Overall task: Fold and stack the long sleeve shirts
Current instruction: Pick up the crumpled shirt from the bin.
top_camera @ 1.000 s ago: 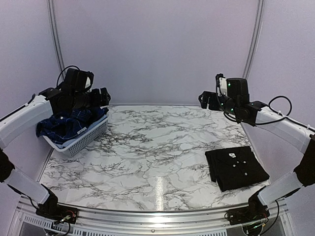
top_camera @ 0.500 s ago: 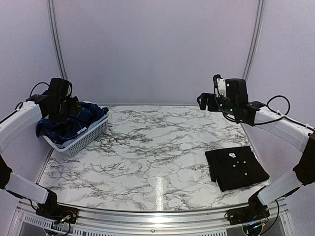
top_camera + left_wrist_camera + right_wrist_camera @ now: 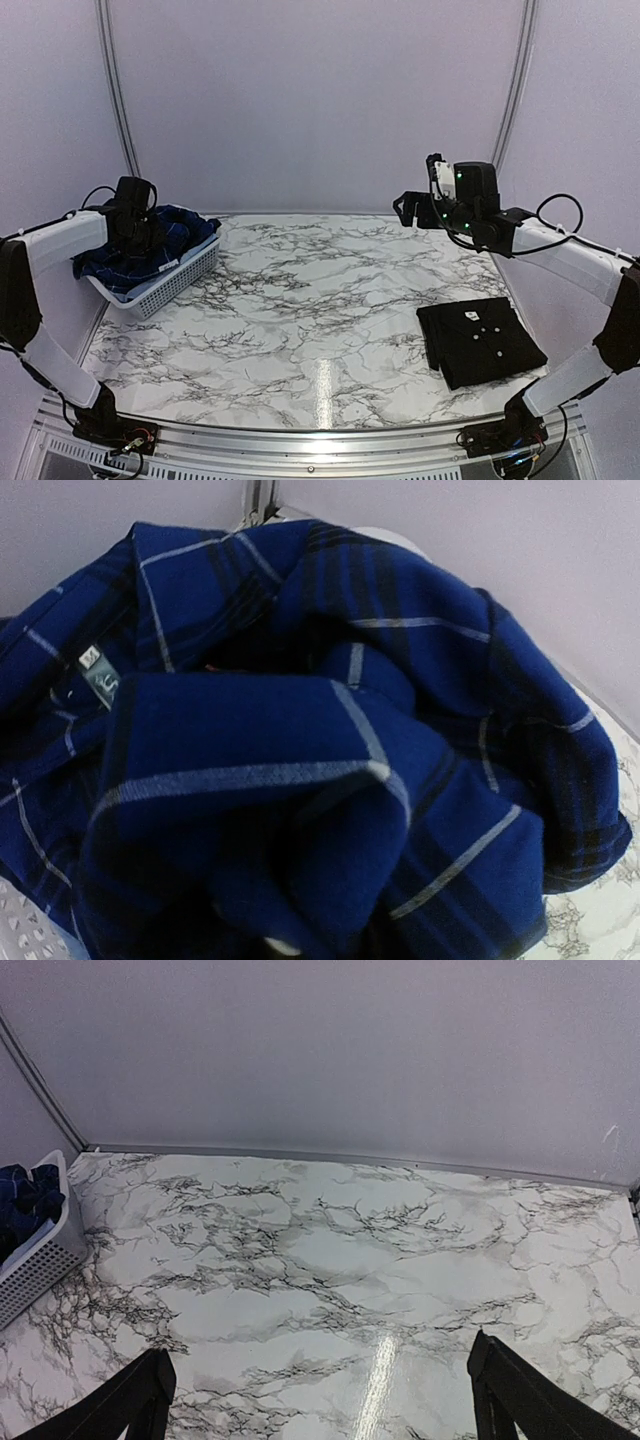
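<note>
- The left gripper is pushed down into the plaid shirt at the table's far left.
- Its fingers are sunk out of sight in the cloth, so it cannot be told whether they are apart or clamped on it.
- The plaid shirt lies crumpled in the basket, heaped above the rim.
- The left wrist view is filled with the plaid shirt: royal blue and navy folds with thin white lines, and a small grey label at the left.
- A bit of white lattice shows in that view's bottom left corner.
- The right gripper hangs in the air above the far right part of the table, well away from both shirts.
- In its own view the right gripper has its fingers wide apart, with only marble between them.
- That view also catches the basket at the left edge, with blue cloth showing over its rim.
- The black shirt lies folded flat on the table's near right side, its white buttons facing up.
- No gripper touches the black shirt.
</note>
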Action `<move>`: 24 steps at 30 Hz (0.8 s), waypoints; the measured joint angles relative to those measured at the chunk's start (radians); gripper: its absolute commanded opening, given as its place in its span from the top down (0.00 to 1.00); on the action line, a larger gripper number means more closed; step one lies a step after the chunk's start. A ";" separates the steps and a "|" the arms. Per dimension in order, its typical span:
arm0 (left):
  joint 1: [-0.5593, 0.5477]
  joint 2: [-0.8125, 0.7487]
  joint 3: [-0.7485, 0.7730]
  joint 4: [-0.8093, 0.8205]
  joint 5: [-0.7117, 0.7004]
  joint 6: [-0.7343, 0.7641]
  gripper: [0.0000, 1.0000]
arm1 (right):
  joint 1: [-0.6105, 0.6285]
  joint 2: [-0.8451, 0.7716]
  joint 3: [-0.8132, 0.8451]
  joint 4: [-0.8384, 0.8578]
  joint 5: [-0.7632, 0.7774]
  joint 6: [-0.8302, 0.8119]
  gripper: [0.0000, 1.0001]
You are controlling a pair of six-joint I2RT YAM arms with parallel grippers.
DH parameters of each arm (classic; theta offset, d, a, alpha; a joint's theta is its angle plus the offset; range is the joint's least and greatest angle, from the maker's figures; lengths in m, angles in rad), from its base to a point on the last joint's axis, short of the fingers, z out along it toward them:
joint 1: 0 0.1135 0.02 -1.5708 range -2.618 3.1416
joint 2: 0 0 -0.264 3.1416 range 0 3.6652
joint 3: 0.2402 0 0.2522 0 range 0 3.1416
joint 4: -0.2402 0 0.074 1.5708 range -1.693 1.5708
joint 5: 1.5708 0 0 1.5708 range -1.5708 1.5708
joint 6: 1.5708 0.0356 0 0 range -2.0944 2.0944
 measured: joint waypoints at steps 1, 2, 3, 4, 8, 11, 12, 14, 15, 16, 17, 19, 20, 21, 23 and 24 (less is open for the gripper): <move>0.000 -0.002 0.002 0.011 0.006 0.006 1.00 | 0.001 0.000 0.000 0.001 -0.004 0.000 0.01; 0.000 -0.004 0.002 0.020 0.014 0.013 1.00 | 0.001 0.000 0.000 0.002 -0.007 0.000 0.01; 0.000 -0.006 0.003 0.026 0.023 0.024 1.00 | 0.001 0.000 0.000 0.003 -0.010 0.000 0.02; 0.000 -0.012 0.003 0.027 0.032 0.036 1.00 | 0.002 0.000 0.000 0.004 -0.011 0.000 0.02; -0.014 -0.064 0.012 0.024 0.058 0.085 1.00 | 0.003 0.000 0.000 0.005 -0.012 -0.002 0.01; -0.064 -0.129 0.056 0.016 0.071 0.128 1.00 | 0.004 0.000 0.000 0.005 -0.012 -0.004 0.02; -0.092 -0.153 0.090 0.016 0.077 0.145 1.00 | 0.005 0.000 0.000 0.005 -0.012 -0.004 0.02; -0.137 -0.185 0.148 0.019 0.084 0.172 1.00 | 0.005 0.001 0.002 0.004 -0.012 -0.004 0.01; -0.161 -0.199 0.183 0.021 0.090 0.183 1.00 | 0.005 0.003 0.005 0.003 -0.012 -0.004 0.01; -0.183 -0.211 0.217 0.024 0.097 0.196 1.00 | 0.005 0.006 0.011 0.002 -0.013 -0.004 0.02; -0.201 -0.217 0.242 0.026 0.104 0.203 1.00 | 0.005 0.009 0.017 0.002 -0.013 -0.004 0.02; -0.240 -0.223 0.306 0.026 0.130 0.220 1.00 | 0.005 0.017 0.033 0.001 -0.015 -0.005 0.01; -0.257 -0.222 0.335 0.027 0.147 0.226 1.00 | 0.005 0.020 0.040 0.001 -0.015 -0.005 0.02; -0.272 -0.219 0.357 0.027 0.163 0.229 1.00 | 0.005 0.022 0.046 -0.001 -0.014 -0.006 0.01; -0.313 -0.205 0.414 0.025 0.197 0.235 1.00 | 0.005 0.022 0.051 -0.002 -0.013 -0.010 0.02; -0.336 -0.190 0.449 0.026 0.215 0.237 1.00 | 0.005 0.022 0.055 -0.002 -0.010 -0.013 0.02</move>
